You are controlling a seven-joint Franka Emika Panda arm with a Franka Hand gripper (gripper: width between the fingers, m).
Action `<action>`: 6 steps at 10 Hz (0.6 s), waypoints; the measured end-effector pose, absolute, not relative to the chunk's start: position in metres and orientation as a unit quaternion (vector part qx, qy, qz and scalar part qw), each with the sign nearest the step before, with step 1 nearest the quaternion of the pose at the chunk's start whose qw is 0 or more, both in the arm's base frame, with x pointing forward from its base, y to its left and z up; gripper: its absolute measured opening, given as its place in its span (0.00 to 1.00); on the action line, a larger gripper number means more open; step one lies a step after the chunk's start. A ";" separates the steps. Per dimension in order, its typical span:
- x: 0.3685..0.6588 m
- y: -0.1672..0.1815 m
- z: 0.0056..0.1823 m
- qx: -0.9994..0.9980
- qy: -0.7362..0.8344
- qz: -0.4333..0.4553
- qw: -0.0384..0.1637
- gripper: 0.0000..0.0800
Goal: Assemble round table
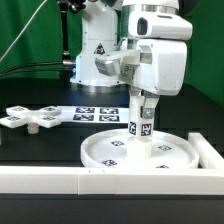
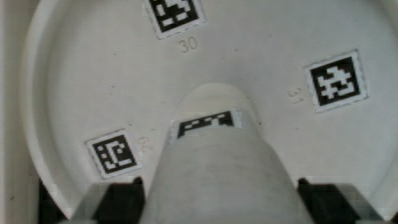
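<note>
fingers [image 2: 119,197] clamp post [image 2: 217,160] | wrist: disc [image 2: 107,70] tags | exterior: cross piece [image 1: 33,117]

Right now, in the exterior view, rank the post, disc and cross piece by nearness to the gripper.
1. Post, clamped in the gripper.
2. Disc, directly below the post.
3. Cross piece, far off at the exterior view's left.

Exterior camera, mid-distance and slightly raised, faces the arm [image 1: 152,62], disc [image 1: 97,151] at five o'clock; wrist camera looks closely down the post [image 2: 215,158] onto that disc.
</note>
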State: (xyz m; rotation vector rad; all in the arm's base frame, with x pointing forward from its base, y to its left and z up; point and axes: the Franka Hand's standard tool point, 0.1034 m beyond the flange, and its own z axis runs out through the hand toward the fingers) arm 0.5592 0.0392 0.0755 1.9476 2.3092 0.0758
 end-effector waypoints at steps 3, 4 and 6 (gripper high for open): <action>0.559 0.039 0.075 0.707 0.704 0.030 0.056 0.51; 0.559 0.040 0.075 0.747 0.662 0.033 0.054 0.51; 0.559 0.045 0.075 0.831 0.553 0.041 0.049 0.51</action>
